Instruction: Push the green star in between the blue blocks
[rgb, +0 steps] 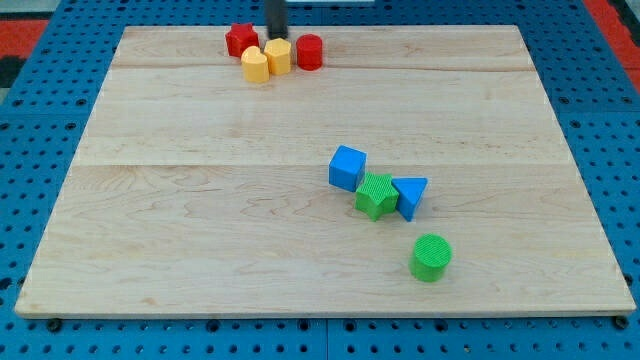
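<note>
Green star (375, 195) sits snug between the blue cube (347, 167) and the blue triangle (410, 196), touching both, so the job looks done, and my tip (275, 40), a bare rod holding nothing, is far off by the yellow blocks (266, 60).

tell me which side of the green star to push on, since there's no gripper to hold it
No grip is possible; my tip only pushes. The green star already sits between the blue cube and blue triangle, slightly toward the view's bottom. If anything, nudge its bottom face gently toward the view's top.
</note>
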